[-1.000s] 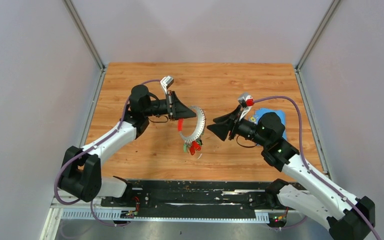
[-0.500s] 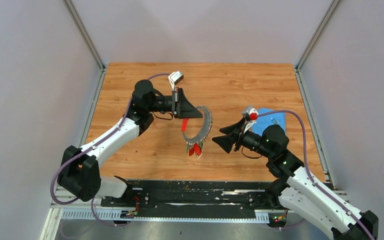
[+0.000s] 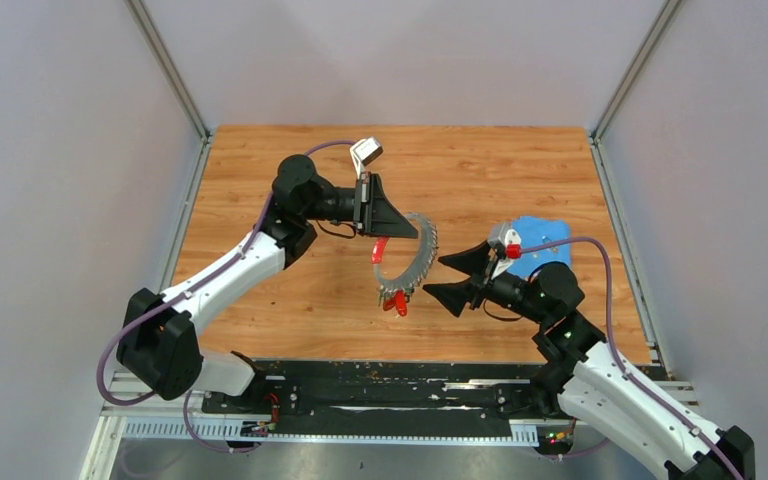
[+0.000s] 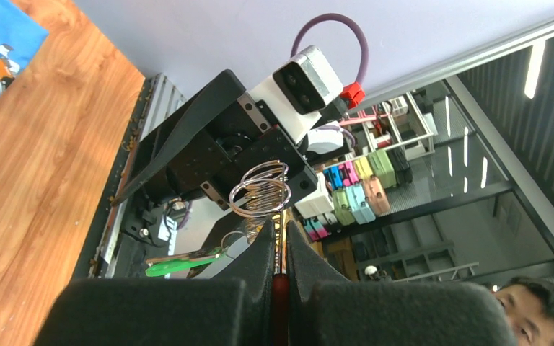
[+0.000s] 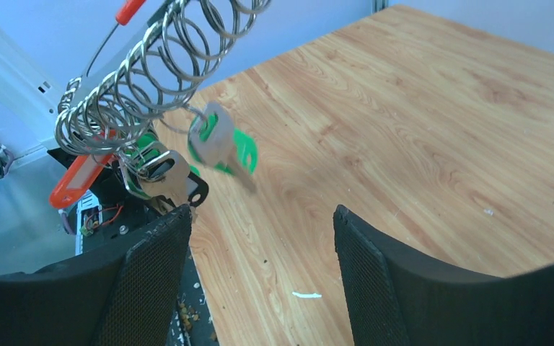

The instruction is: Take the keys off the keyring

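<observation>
Left claw (image 3: 400, 228) clamped on keyring (image 3: 415, 262) — coil hangs mid-air, arcing down toward near edge. Keys (image 3: 396, 300) dangle at low end, just left of right claw (image 3: 447, 277) (jaws wide, empty) — nearer arm.

Left gripper (image 3: 415, 235) clamped, right gripper (image 3: 433, 277) spread

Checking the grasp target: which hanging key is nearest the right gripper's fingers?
The silver key dangling lowest on the keyring, just above one finger of the open right gripper; the blurred green-headed key hangs farther off.
</observation>
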{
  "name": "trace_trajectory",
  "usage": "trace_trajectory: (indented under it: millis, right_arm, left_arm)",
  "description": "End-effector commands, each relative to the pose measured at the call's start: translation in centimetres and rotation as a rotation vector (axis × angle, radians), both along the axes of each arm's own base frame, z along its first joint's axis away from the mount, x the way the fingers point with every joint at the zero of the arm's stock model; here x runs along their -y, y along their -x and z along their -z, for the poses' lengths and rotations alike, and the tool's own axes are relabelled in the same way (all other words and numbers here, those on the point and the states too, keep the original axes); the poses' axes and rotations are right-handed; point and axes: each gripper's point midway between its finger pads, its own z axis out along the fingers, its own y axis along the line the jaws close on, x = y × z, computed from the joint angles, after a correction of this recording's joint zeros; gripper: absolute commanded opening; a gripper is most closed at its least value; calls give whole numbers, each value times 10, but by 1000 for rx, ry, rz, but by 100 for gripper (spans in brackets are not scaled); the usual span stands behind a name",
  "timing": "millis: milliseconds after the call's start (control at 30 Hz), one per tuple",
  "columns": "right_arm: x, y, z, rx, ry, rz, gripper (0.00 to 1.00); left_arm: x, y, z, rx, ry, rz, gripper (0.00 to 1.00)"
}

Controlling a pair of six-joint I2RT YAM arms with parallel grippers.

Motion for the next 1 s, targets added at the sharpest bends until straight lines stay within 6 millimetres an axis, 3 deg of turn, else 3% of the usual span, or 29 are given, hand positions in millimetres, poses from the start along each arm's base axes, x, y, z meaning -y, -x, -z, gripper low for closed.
trace_trajectory:
  millis: [0,467,967]
  right_arm:
    - [-8,6,-24,152,-51,-45,74]
    - [-21,4,-49,229,-97,-41,70]
    - [-25,6,-58,245,-109,-49,59]
  left_arm:
    - [4,8,-11,-5,7,45,0]
    - [4,12,-16,2,15,55,0]
    - [4,12,-18,3,18,45,0]
